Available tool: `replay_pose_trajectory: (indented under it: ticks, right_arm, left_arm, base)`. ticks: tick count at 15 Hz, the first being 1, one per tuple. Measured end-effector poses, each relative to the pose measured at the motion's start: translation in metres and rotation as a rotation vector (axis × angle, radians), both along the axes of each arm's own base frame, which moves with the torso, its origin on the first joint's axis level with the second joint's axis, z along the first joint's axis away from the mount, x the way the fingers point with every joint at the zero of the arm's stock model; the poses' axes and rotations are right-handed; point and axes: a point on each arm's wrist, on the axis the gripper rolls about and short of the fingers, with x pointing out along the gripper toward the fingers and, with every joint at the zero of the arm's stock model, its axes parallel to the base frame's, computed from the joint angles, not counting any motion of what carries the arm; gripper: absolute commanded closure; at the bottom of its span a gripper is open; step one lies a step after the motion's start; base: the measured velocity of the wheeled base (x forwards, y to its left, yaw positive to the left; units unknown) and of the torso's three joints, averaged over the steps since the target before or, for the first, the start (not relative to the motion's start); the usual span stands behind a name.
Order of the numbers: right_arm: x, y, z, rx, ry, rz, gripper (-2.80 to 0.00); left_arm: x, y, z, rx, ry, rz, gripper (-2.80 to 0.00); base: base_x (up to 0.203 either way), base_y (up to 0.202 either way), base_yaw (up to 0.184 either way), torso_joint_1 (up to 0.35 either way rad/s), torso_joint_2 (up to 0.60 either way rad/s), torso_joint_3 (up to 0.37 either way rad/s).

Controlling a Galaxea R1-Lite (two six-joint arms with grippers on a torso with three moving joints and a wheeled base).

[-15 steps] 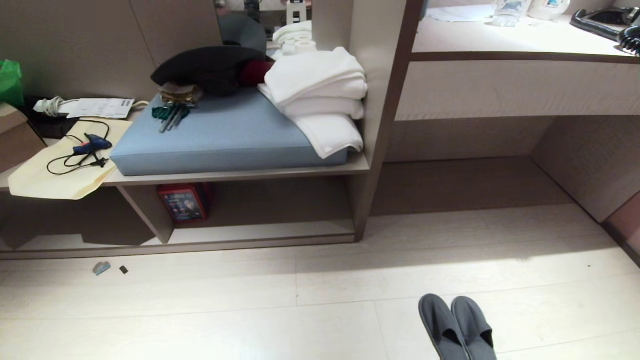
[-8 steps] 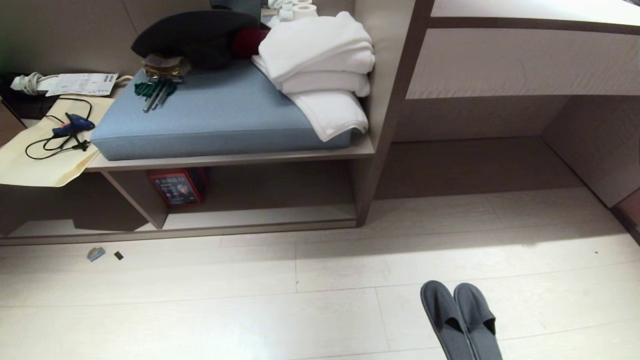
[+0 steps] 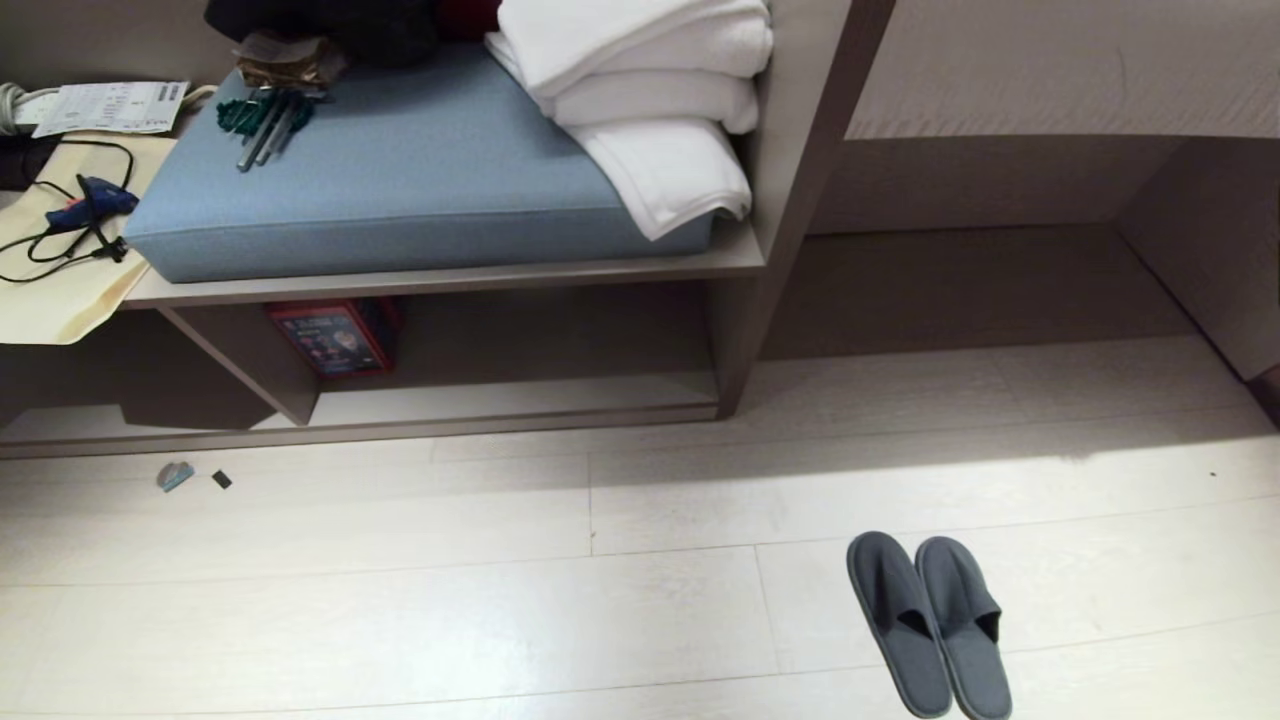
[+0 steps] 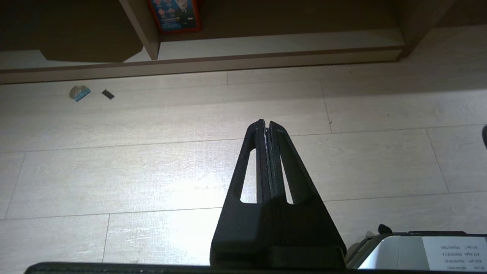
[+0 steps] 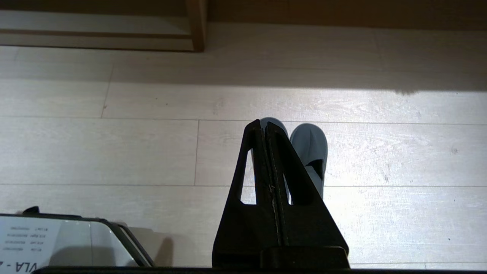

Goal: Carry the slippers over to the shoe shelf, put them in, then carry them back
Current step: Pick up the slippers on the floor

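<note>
A pair of dark grey slippers (image 3: 928,622) lies side by side on the pale floor at the lower right of the head view, toes toward the unit. The shoe shelf (image 3: 520,395), a low open cubby with a pale bottom board and a divider, sits under the bench at centre left. My right gripper (image 5: 264,125) is shut and empty, held above the floor with the slippers (image 5: 312,150) just beyond its tips, one partly hidden behind it. My left gripper (image 4: 266,123) is shut and empty over bare floor, facing the shoe shelf (image 4: 274,40). Neither arm shows in the head view.
A blue cushion (image 3: 400,180) with white towels (image 3: 660,110) tops the bench above the cubby. A red box (image 3: 335,335) stands inside the cubby at its left. Two small scraps (image 3: 188,477) lie on the floor before it. An open recess (image 3: 980,280) lies right.
The head view has tilted downward, so the whole scene has slid up and the slippers show in full. Nothing in the room has moved; both grippers stay shut.
</note>
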Motion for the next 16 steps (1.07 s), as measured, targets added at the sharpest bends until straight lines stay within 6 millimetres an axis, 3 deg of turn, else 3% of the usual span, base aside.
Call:
replay_pose_trajectory:
  ticks: [16]
  right_arm:
    - [0.0,-0.0001,0.0,0.009,0.0,-0.003,0.0]
  left_arm:
    - [0.0,0.0,-0.0003,-0.004,0.003,0.001,0.0]
  base:
    - [0.0,0.0,0.0,0.003,0.0,-0.198]
